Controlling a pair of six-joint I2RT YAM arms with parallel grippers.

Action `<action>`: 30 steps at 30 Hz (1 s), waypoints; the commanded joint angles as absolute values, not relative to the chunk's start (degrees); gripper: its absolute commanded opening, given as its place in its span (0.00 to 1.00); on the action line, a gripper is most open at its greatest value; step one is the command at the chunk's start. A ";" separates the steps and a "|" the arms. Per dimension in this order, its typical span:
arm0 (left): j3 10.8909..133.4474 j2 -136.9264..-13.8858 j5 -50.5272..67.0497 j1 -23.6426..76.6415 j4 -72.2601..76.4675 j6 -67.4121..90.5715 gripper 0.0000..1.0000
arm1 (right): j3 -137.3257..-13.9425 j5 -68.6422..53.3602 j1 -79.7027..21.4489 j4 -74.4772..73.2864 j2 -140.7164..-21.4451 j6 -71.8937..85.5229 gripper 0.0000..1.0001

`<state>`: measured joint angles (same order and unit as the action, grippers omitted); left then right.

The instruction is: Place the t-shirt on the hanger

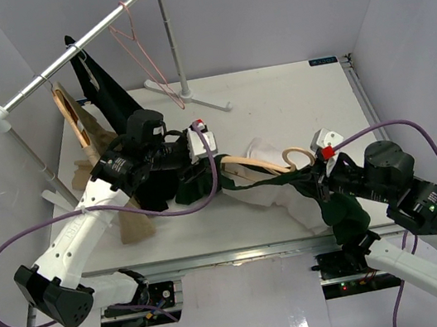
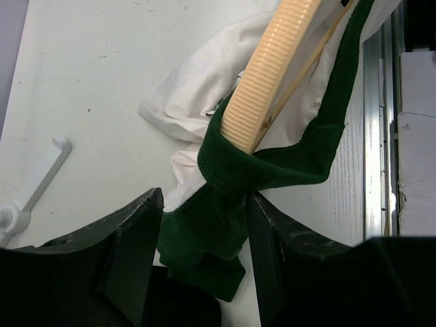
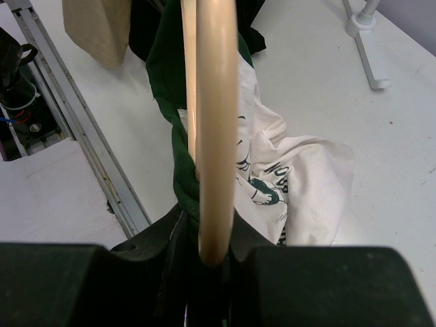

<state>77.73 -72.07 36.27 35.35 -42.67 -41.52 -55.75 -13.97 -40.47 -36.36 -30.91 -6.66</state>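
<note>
Right gripper clamps the hanger. Left gripper jaws stand apart, straddling the shirt; whether they pinch it is unclear.

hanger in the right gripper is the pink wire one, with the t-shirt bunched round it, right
No, the right wrist view shows the right gripper holding the light wooden hanger, not a pink wire one; the t-shirt is bunched round it.

Bare table lies behind the t-shirt; garment rack blocks far left
</note>
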 commanded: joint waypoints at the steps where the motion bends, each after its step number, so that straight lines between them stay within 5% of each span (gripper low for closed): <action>1: 77.34 -71.27 41.20 35.24 -40.95 -44.55 0.59 | -58.10 -16.95 -40.25 -32.26 -30.85 -7.12 0.08; 5: 77.99 -72.29 46.33 35.21 -44.02 -45.00 0.42 | -58.10 -18.12 -40.17 -31.29 -32.49 -6.96 0.08; 10: 78.17 -72.14 51.52 35.51 -48.10 -46.12 0.34 | -57.67 -19.95 -40.25 -28.56 -34.04 -6.51 0.08; 18: 81.70 -72.61 57.00 36.77 -52.88 -47.14 0.34 | -59.23 -20.20 -40.17 -27.07 -37.36 -7.52 0.08; 25: 85.01 -75.35 53.55 38.59 -52.89 -41.55 0.51 | -61.62 -17.35 -40.18 -27.10 -39.94 -7.96 0.08; 30: 86.60 -77.16 53.52 39.55 -53.72 -40.08 0.53 | -62.40 -17.98 -40.22 -25.82 -40.25 -8.23 0.08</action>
<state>83.93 -76.53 48.77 38.08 -51.51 -42.50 -58.34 -19.53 -40.32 -34.40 -40.82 -7.73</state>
